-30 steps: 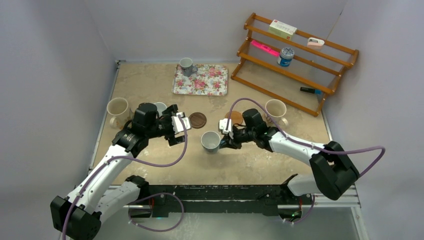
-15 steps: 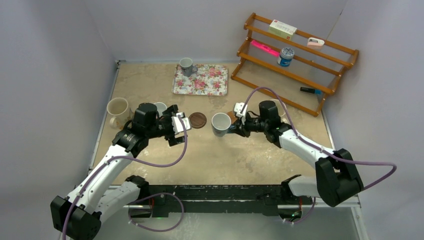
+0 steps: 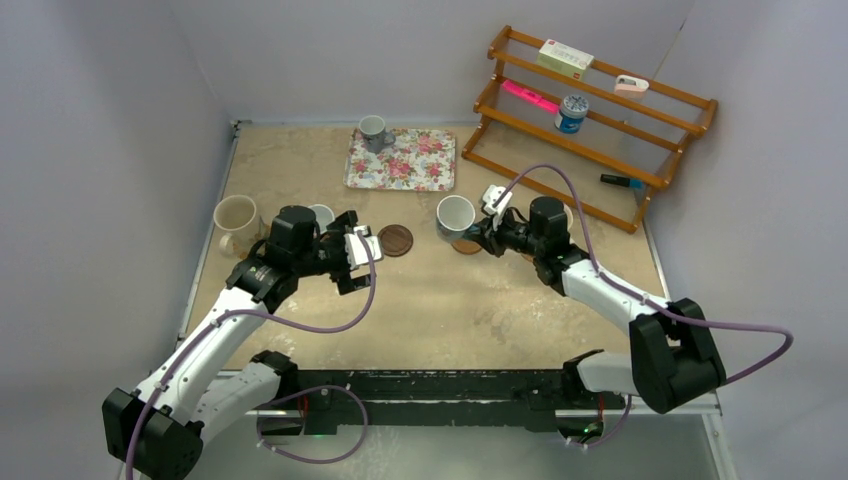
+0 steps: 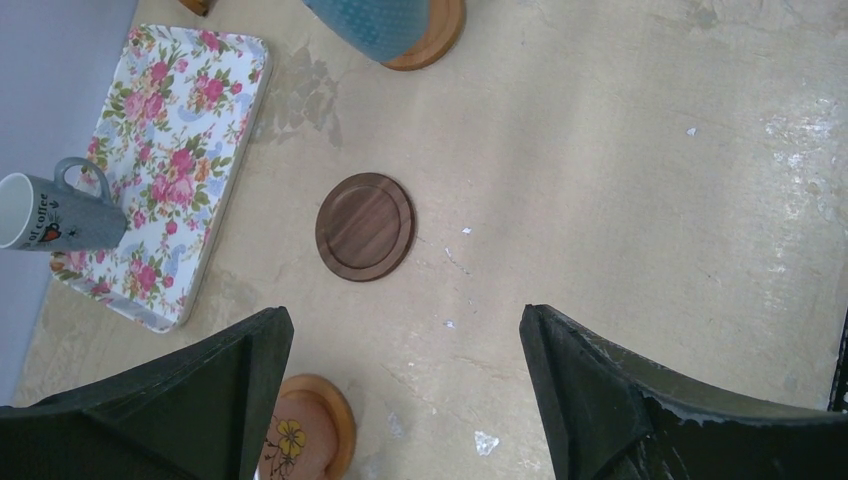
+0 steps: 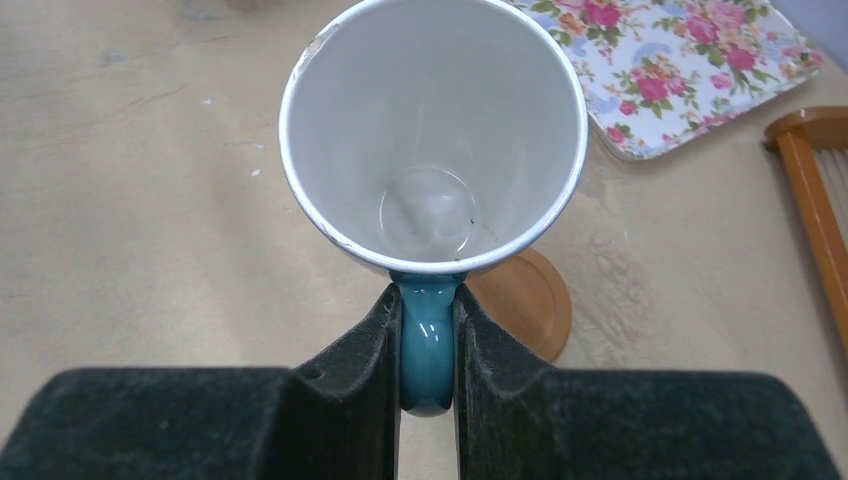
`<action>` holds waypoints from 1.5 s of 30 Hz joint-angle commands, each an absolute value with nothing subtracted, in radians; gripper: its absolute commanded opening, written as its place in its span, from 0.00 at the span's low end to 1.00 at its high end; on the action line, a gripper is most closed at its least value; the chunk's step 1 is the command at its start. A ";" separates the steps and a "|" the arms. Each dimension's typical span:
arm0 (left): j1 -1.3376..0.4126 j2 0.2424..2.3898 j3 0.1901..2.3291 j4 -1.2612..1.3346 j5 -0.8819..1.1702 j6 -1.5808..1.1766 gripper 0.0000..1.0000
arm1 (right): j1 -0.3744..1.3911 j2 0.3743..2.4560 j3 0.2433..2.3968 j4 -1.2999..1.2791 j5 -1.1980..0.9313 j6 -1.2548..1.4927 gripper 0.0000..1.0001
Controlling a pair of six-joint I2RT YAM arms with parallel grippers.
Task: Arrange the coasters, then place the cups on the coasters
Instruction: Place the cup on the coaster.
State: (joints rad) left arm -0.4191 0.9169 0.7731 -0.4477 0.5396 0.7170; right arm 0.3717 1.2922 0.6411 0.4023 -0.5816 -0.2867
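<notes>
**A:** Where is the light blue ceramic mug (image 5: pixel 430 150)?

**B:** The right fingers (image 5: pixel 372 345) are closed tight on its handle. It hangs tilted over the orange-tan round coaster (image 5: pixel 530 300) near the middle of the table (image 3: pixel 500 310). It sits off-centre, so part of the disc shows. I cannot tell whether the base touches.

**A:** Which step is that?

**B:** Setting this cup on its coaster, I'd judge. The next move calls for levelling the mug, centring it over the disc, lowering it, and only then releasing the handle.

**A:** And the other arm?

**B:** The left fingers (image 4: pixel 600 390) stand wide apart and hold nothing. They hover above the table close to the dark brown wooden coaster (image 4: pixel 365 227), which carries no cup.

**A:** How much room is there?

**B:** Plenty on the near side, where the table is bare. The rectangular floral tray (image 3: pixel 402 160), with a small grey mug (image 3: pixel 373 130) on its corner, lies farther back and apart. The wooden rack (image 3: pixel 600 120) stands off to the right, the edge to mind on withdrawal.
</notes>
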 commanded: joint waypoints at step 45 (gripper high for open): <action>-0.410 0.914 0.781 -0.445 0.572 0.719 0.90 | 0.369 1.353 0.606 0.538 -0.331 -0.234 0.00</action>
